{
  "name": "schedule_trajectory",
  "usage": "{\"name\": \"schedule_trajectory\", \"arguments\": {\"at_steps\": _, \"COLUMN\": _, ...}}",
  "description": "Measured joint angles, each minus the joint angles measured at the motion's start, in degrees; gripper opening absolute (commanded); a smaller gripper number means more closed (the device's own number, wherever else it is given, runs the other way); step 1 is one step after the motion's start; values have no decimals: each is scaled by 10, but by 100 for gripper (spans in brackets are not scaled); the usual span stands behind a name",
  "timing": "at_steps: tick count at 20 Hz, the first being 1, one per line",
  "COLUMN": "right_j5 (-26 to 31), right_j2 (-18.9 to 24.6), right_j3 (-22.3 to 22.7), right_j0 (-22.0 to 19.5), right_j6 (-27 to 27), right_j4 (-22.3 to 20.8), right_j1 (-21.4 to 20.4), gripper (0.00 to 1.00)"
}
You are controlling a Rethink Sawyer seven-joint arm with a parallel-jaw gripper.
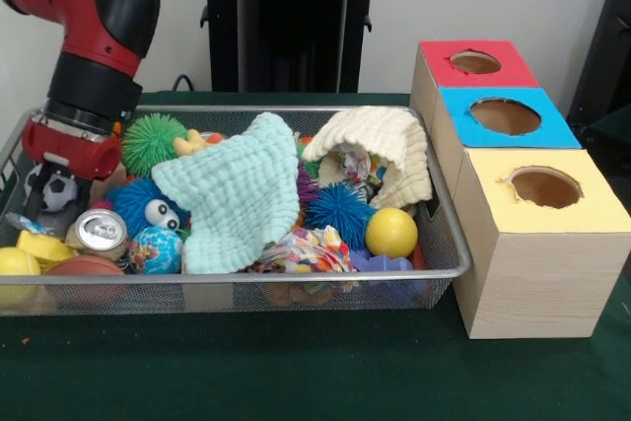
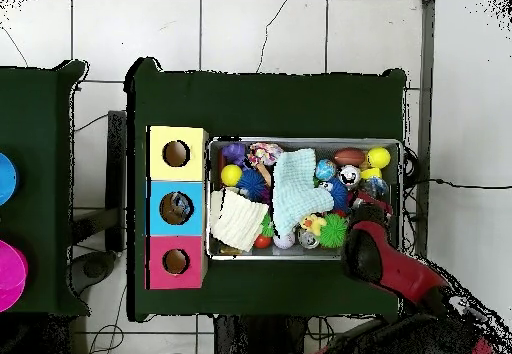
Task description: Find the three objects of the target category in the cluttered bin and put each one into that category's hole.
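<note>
Green table: hand [image 1: 39,194] inside bin [image 1: 449,244], hole [image 1: 505,116] well apart.

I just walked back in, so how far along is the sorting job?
Done: perhaps one item, since the overhead view shows something unidentifiable inside the blue hole. In hand: the tool is down in the bin beside the soccer ball, grasp unclear. Left: the bin is crowded with toys and cloths.

The mint cloth [image 1: 237,199] covers toys beneath; the gripper [image 1: 39,194] tips are hidden among clutter.
</note>
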Motion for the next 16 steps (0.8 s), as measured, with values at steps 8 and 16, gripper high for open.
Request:
{"name": "schedule_trajectory", "arguments": {"at_steps": 8, "right_j5": 144, "right_j2": 147, "right_j3": -16, "right_j0": -127, "right_j6": 0, "right_j4": -144, "right_j1": -26, "gripper": 100}}
{"name": "schedule_trajectory", "arguments": {"at_steps": 16, "right_j5": 279, "right_j2": 246, "right_j3": -20, "right_j0": -197, "right_j6": 0, "right_j4": -160, "right_j1": -33, "gripper": 100}}
